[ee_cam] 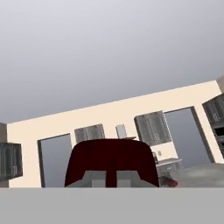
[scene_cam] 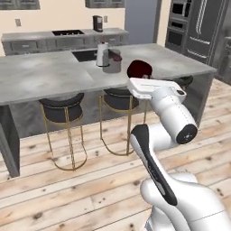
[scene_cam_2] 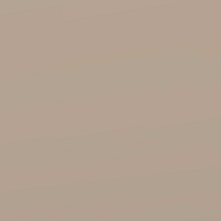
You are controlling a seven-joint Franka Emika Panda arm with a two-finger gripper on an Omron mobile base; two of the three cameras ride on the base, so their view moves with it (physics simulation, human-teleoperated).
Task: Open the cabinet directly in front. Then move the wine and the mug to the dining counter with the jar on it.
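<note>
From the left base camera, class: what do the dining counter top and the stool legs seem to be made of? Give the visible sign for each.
The dining counter: likely marble or similar stone, matte light grey with cloudy veining. The stool legs: probably brass-toned metal, as thin, shiny gold rods suggest.

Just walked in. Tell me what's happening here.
The white arm is carrying the dark red mug in its shut pincer, held up in front of the dining counter. The hand view shows the mug sitting right between the finger tips. On the counter, the grey jar stands beside the black sink, with a whitish bottle-like thing right next to it, possibly the wine. The mug is not yet set down.
</note>
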